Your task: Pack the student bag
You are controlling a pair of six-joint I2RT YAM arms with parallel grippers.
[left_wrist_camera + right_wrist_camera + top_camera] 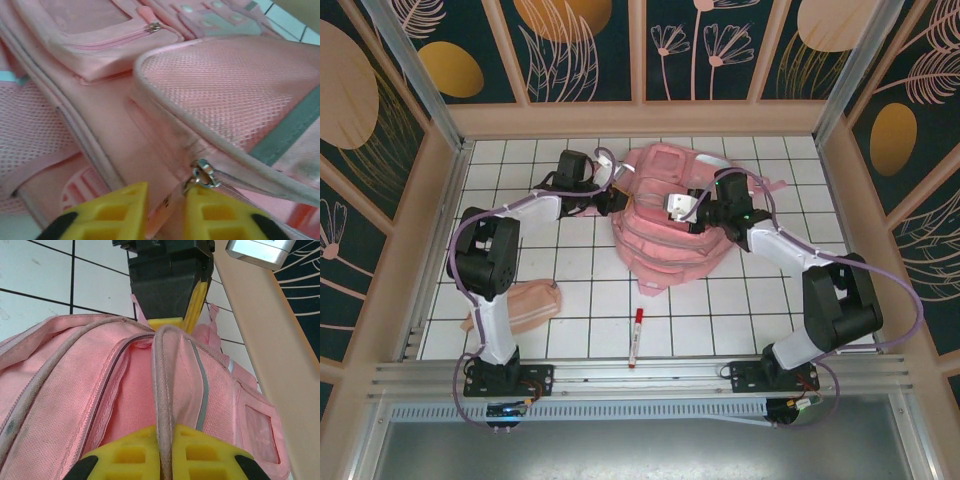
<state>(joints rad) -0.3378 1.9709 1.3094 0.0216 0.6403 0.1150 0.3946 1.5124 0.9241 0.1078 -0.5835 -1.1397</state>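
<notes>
A: How far along?
B: Early, I'd judge. One student bag (665,225) lies toward the back of the table (740,310). One pouch (525,305) and one pen (637,338) sit outside it, not yet packed.
A: The claws?
B: Two. The right claw (165,435) is clamped on the bag's piped edge. The left claw (165,197) is narrowly open, with the zip pull (202,175) touching one finger (215,212).

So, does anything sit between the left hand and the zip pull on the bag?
Nothing visible does. The zip pull lies right at the tip of the left hand, with only fabric of the bag around it. The right hand pinches a piped edge of the bag, away from that spot.
</notes>
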